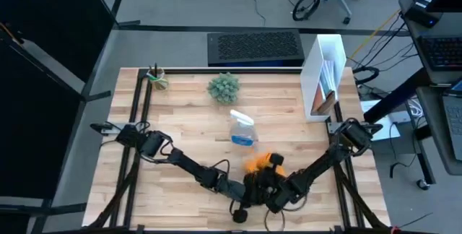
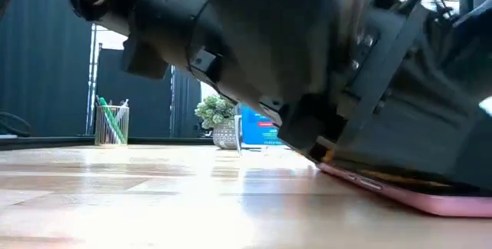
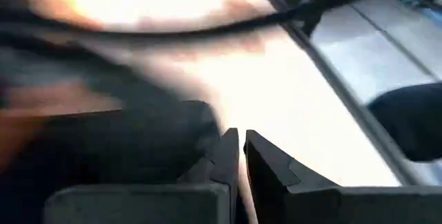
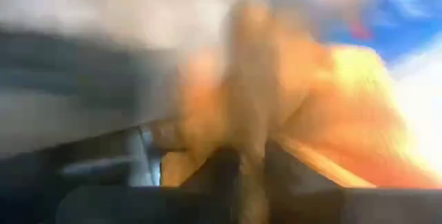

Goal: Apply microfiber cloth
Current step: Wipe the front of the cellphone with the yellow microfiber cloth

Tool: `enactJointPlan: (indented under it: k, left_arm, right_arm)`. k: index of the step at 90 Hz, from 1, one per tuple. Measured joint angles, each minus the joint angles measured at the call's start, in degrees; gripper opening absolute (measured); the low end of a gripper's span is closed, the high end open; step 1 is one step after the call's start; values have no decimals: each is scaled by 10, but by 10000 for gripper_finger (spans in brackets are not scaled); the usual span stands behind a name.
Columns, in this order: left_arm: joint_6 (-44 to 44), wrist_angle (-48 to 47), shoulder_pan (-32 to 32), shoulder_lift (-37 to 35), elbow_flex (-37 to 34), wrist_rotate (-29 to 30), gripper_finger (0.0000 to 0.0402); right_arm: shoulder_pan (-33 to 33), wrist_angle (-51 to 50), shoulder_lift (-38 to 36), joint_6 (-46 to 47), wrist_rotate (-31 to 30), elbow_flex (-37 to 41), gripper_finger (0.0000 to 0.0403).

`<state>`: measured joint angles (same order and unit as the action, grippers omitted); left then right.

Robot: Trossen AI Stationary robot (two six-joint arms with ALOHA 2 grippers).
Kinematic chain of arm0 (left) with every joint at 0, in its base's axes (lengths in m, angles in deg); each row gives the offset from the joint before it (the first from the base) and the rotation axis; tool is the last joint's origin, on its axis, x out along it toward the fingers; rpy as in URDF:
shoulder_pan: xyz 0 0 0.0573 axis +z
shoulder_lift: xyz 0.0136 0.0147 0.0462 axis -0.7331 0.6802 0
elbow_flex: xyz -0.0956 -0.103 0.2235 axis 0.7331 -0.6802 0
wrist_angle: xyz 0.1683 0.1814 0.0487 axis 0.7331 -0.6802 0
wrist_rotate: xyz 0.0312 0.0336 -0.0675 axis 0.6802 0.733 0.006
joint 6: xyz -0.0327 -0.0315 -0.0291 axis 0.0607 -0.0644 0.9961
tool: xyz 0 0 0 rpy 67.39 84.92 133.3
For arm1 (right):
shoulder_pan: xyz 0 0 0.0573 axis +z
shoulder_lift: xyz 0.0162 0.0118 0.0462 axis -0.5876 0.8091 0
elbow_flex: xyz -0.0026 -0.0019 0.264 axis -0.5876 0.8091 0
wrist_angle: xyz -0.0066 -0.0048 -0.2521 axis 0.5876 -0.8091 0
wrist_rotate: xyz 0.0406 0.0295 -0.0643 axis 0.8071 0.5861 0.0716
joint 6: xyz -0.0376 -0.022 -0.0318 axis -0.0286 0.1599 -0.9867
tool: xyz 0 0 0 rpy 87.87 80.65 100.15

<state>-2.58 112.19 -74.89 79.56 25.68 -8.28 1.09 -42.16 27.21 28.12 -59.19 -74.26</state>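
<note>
Orange cloth: the microfiber cloth (image 1: pixel 258 163) sits bunched near the middle of the table's front edge, just in front of the spray bottle (image 1: pixel 243 130), its loose bulk spilling toward the table's centre.

Right gripper: the right gripper (image 1: pixel 268 180) reaches in from the table's right edge and, in its own wrist view, its two fingers are pinched on a fold of the cloth (image 4: pixel 255 113), orange fabric rising between and beyond them.

Left gripper: the left gripper (image 1: pixel 244 199) lies close beside it at the front edge, fingers (image 3: pixel 228 158) drawn almost together with only a thin slit between them, and nothing seen gripped.

Phone: a flat pink-edged slab (image 2: pixel 407 191) rests on the wood under the arms in the low view (probably the phone in a case; the overhead camera cannot see it beneath the grippers).

Key relation: the cloth hangs from the right gripper, so that arm is the one placed to wipe; the slab lies directly below the two wrists, its long side flat along the tabletop.

Judgement: the next stroke likely calls for lowering the pinched cloth onto the slab while the left gripper steadies it.
</note>
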Motion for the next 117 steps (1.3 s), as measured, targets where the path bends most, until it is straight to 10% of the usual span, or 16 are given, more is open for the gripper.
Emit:
enactJointPlan:
  k: [29,62,90,117]
  left_arm:
    - [-7,5,-1,1,-2,16,15]
    - [0,-1,0,-14,-3,24,15]
    - [-37,-152,9,-126,-4,68,15]
    - [-76,-68,68,-113,-2,64,15]
  right_arm:
    - [31,-168,-71,124,53,7,4]
    - [95,-149,-211,121,47,4,4]
    - [235,-26,-325,134,185,3,4]
    - [316,88,-292,81,27,2,4]
